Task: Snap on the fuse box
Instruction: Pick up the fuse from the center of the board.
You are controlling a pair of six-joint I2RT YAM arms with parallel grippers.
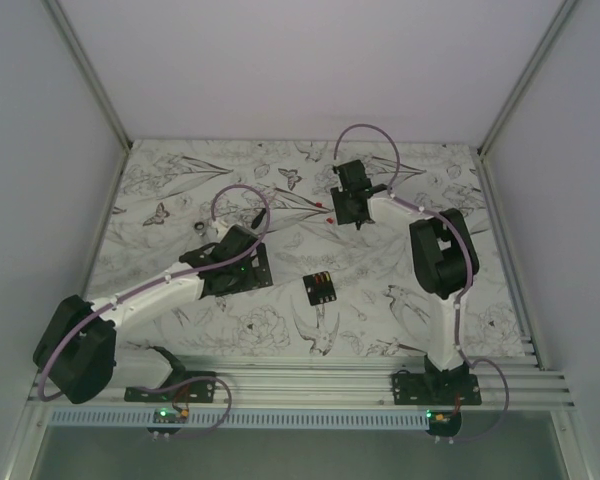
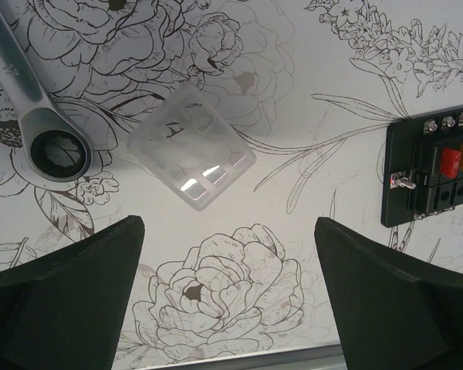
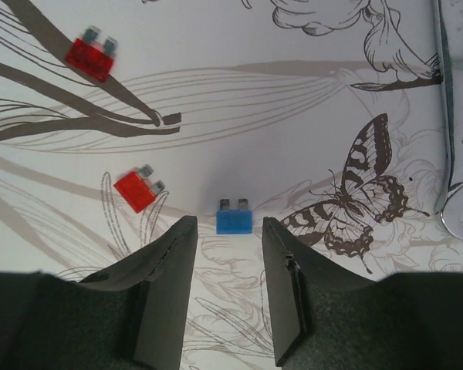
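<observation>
The fuse box (image 1: 321, 288) lies flat mid-table, a black block with red and orange fuses in its slots; it also shows at the right edge of the left wrist view (image 2: 436, 173). A clear plastic cover (image 2: 191, 146) lies on the cloth ahead of my left gripper (image 2: 229, 225), which stands wide open and empty over a printed flower. My right gripper (image 3: 228, 223) is farther back on the table (image 1: 357, 218), its jaws partly open with nothing between them. A blue fuse (image 3: 235, 220) lies just beyond its fingertips.
Two red fuses (image 3: 92, 58) (image 3: 136, 190) lie loose left of the blue one. A metal ring wrench (image 2: 31, 100) lies left of the clear cover, and another metal tool (image 3: 459, 116) shows at the right of the right wrist view. White walls enclose the flower-printed table (image 1: 420, 180).
</observation>
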